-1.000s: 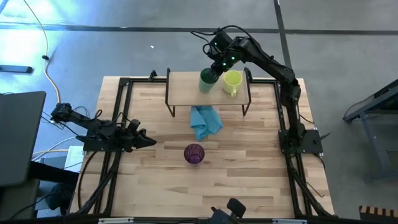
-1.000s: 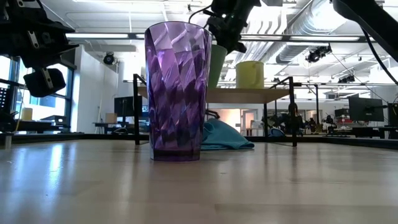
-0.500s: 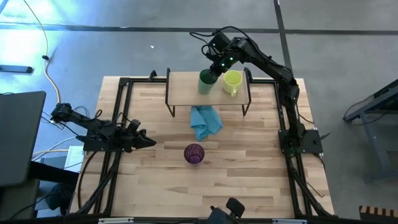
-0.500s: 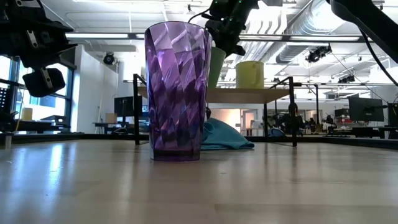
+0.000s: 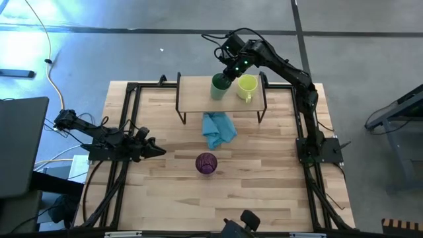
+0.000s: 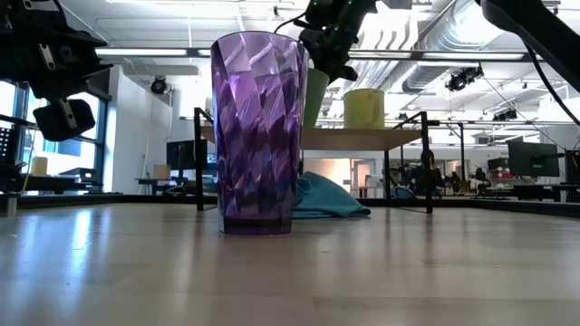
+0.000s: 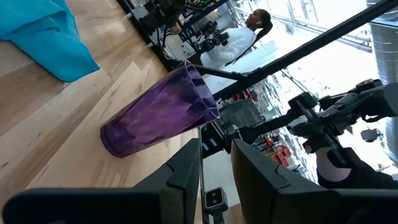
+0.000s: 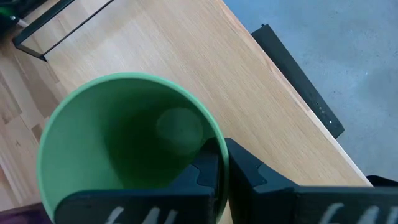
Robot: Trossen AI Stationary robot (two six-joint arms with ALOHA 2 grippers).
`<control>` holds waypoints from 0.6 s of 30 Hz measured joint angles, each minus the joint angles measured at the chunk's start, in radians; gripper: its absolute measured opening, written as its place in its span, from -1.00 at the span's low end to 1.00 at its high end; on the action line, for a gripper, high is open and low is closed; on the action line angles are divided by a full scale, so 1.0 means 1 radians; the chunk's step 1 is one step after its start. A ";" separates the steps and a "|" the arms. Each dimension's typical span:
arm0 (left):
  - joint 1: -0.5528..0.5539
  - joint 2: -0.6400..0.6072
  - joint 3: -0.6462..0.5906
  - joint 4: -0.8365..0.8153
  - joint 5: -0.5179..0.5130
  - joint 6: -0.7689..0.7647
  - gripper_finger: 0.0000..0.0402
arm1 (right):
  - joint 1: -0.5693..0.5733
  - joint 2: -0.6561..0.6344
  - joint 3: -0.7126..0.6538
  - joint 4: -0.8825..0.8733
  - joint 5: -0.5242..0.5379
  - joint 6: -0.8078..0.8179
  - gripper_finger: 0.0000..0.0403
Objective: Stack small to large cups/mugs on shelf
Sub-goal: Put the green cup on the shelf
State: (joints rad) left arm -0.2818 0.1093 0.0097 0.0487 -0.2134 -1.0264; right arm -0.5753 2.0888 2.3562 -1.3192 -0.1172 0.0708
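The green cup [image 5: 219, 86] stands upright on the light wood shelf [image 5: 197, 94], near its middle, with the yellow-green mug [image 5: 247, 86] beside it toward the table's right. My right gripper [image 5: 229, 73] is at the cup's rim and shut on it. In the low view the cup [image 6: 316, 98] shows behind the purple tumbler [image 6: 256, 131]. That tumbler [image 5: 206, 162] stands on its base on the tabletop. My left gripper [image 5: 158, 151] waits raised at the table's left side, pointing at the tumbler [image 7: 158, 112], its fingers a narrow gap apart. My right gripper pinches the green cup's rim [image 8: 219, 144] on the side toward the mug, one finger [image 8: 202, 174] inside the cup and the other [image 8: 252, 171] outside. The fingers come from above, slanting in from the far right. The cup is upright, its base on the shelf board [image 8: 186, 56].
A light blue cloth [image 5: 218, 129] lies crumpled on the table just in front of the shelf. Black frame rails [image 5: 125, 119] run along the table's left and right sides. A person [image 7: 245, 34] sits in the room beyond the table.
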 joint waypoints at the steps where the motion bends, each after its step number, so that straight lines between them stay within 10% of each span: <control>1: 0.000 0.000 0.000 0.000 0.000 0.000 -0.59 | 0.000 0.000 0.000 0.000 0.000 0.000 -1.00; 18: 0.000 0.000 0.000 0.000 0.000 0.000 -0.59 | 0.000 0.003 0.000 -0.008 0.001 0.002 -0.62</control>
State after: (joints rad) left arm -0.2817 0.1093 0.0097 0.0486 -0.2138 -1.0264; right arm -0.5752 2.0914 2.3562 -1.3277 -0.1157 0.0732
